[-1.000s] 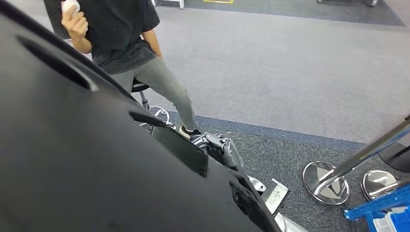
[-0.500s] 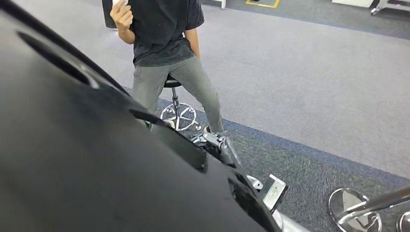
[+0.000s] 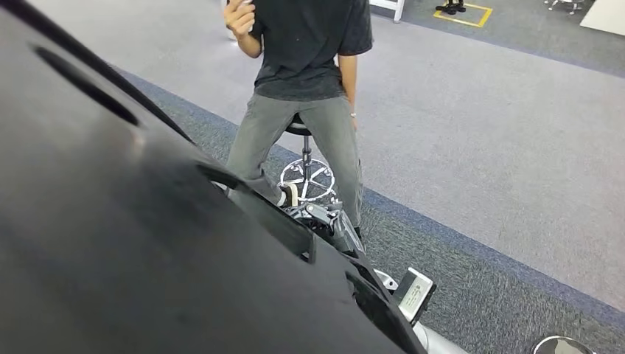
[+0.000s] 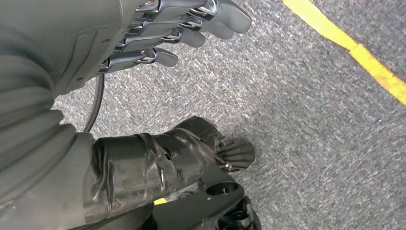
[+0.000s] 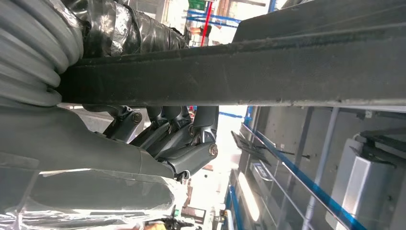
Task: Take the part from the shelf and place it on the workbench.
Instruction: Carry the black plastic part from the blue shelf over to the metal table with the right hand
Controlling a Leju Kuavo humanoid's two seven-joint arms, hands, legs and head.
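Large black part (image 3: 110, 243) gripped along its edge by right hand (image 5: 177, 139), left hand (image 4: 182, 28) empty with fingers spread above carpet, view swung since earlier, person (image 3: 309, 81) now beyond the part's edge

The label (image 3: 414, 294) on the right arm is too small to read.

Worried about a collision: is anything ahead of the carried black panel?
Yes: a person and a stool are close beyond the black panel, which the right hand grips. Whether they block the way to the workbench cannot be told.
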